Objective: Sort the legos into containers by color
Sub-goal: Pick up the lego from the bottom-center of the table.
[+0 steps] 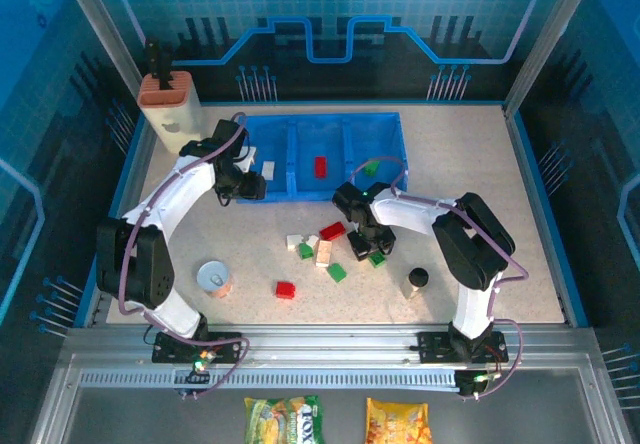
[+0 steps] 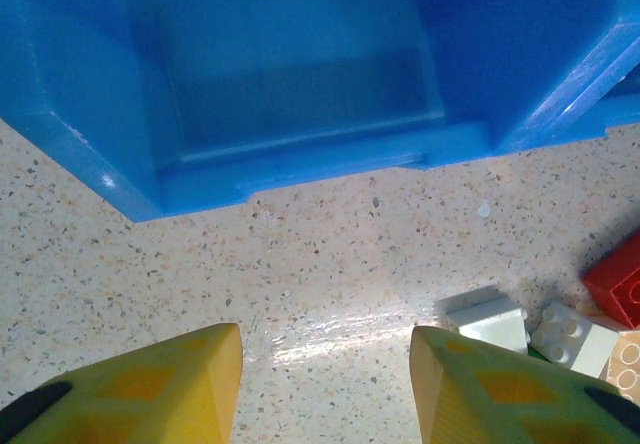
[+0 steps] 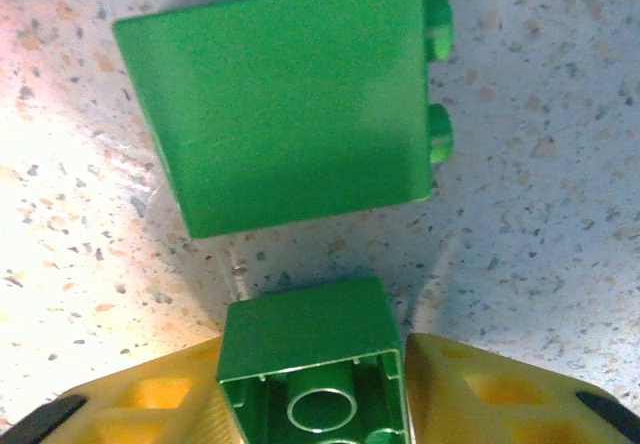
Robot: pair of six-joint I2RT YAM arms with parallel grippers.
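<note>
While near tray (image 2: 300, 169) edge, over bare table (image 2: 330, 264), left jaws apart — right jaws closing on green brick (image 3: 305, 349).

Overhead view surveys the table (image 1: 480, 164); wrist views look down, close

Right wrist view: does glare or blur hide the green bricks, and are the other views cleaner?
Right wrist: glare bleaches the table at left; loose green brick sharp, green brick between the right jaws slightly soft. Left wrist: glossy streak on the table, tray clear. Top external: even light, bricks small but distinct.
</note>
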